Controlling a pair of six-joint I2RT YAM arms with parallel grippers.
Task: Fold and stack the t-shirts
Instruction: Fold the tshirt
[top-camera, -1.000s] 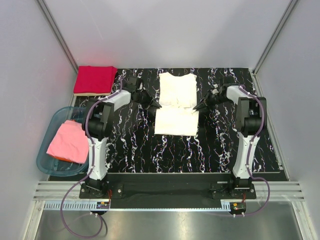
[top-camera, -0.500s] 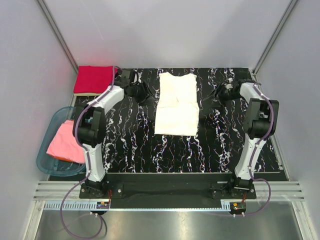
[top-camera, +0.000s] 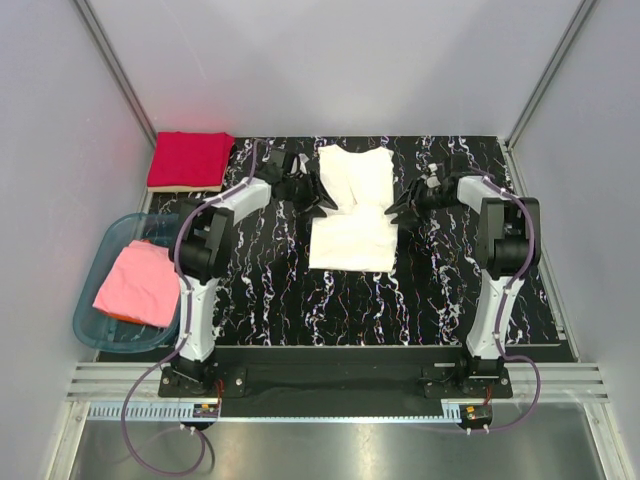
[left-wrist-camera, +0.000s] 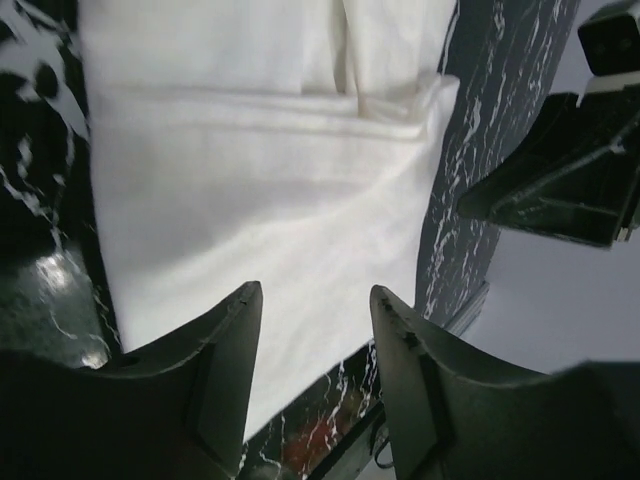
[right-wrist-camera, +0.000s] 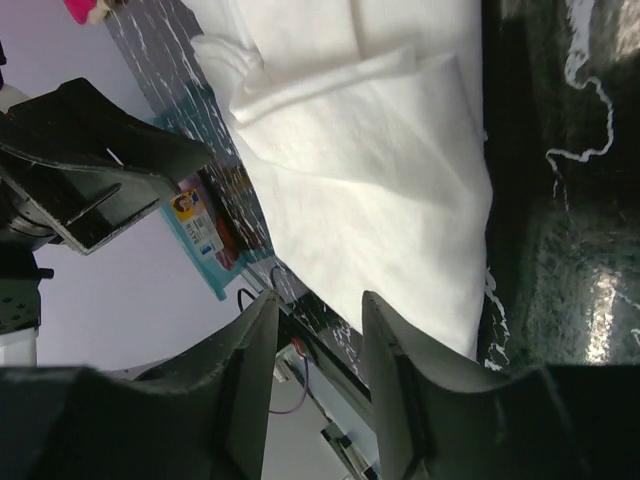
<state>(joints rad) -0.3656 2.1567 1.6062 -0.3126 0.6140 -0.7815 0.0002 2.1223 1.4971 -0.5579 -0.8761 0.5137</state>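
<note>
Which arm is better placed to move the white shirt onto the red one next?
Left, probably. The red shirt lies at the far left, close to the left gripper; the right gripper sits across the white shirt, farther away.

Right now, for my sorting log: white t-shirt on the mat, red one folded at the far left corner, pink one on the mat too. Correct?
No: the pink t-shirt lies in the teal tub, not on the mat, as the top external view shows. The white t-shirt on the mat and the red t-shirt folded at the far left corner are right.
</note>
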